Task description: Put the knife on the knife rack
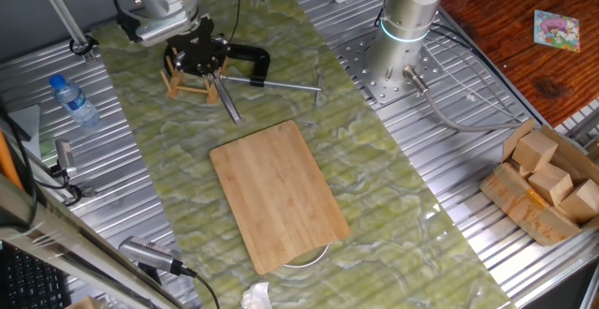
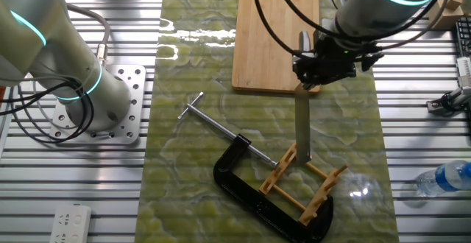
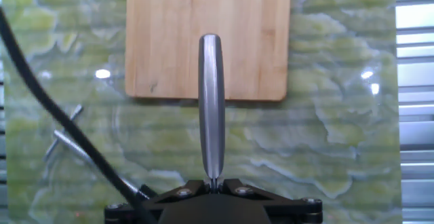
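Gripper [image 2: 313,70] clamped on knife [image 2: 302,129], blade edge-on, tip down among dowels of knife rack [image 2: 305,184]. Bamboo cutting board [image 2: 272,37] at 12 o'clock from rack; black C-clamp [image 2: 246,191] wraps rack at 8 o'clock.

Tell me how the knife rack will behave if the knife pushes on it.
The knife rack looks small, light and wooden, so it would probably slide or tip. The black clamp beside it may brace it, though I cannot tell whether it grips. The dowels seem thin, perhaps fragile.
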Available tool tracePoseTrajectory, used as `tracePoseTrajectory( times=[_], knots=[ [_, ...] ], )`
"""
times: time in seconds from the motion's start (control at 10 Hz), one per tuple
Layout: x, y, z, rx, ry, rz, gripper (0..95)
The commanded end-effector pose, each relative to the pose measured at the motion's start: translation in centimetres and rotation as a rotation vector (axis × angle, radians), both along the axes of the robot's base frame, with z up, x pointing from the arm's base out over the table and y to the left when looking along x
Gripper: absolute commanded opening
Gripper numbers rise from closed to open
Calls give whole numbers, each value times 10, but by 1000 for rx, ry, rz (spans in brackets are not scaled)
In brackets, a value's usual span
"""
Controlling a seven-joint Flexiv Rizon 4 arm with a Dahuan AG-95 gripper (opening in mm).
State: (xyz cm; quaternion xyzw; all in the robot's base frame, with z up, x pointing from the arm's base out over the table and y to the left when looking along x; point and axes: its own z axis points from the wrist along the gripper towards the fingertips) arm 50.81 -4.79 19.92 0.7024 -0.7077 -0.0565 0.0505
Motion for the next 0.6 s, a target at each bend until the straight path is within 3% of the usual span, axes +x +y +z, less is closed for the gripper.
tracePoseTrajectory(
  times=[0.1, 0.6],
  knots=[
    [-3, -15, 8, -36, 2, 207, 0],
    [-13, -51, 28, -66, 6, 398, 0]
  ],
)
